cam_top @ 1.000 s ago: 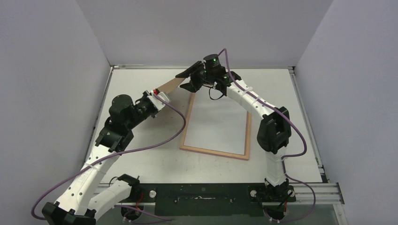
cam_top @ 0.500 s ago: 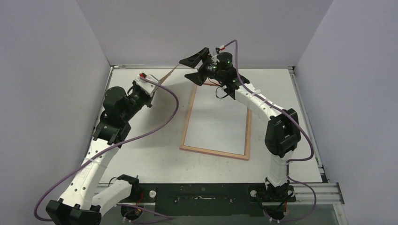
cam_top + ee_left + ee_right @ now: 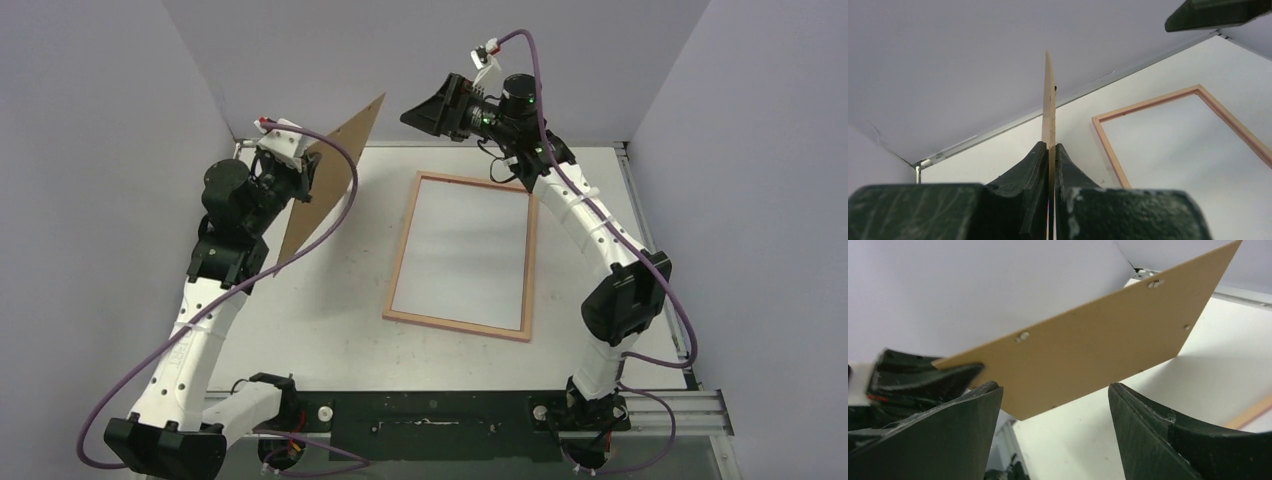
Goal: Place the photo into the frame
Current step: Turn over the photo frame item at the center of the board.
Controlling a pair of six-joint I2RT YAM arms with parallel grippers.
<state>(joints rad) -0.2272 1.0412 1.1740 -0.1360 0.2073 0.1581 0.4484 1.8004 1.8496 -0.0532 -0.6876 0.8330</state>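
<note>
Left end effector [image 3: 1051, 148] pinches the brown panel [image 3: 330, 178] (upright); right end effector [image 3: 1053, 390] gapes wide; frame [image 3: 456, 326] lies flat, lengthwise near-to-far.

This one's a robotics lab cell: plain grey panels [image 3: 100, 120] wall in a white table [image 3: 320, 340], with the left arm [image 3: 200, 330] and right arm [image 3: 585, 215] bolted by a metal rail [image 3: 670, 403] at its near edge.

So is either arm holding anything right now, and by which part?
The left gripper is shut on the brown backing panel, pinching it by one edge so it stands up in the air. The right gripper is open and holds nothing.
</note>
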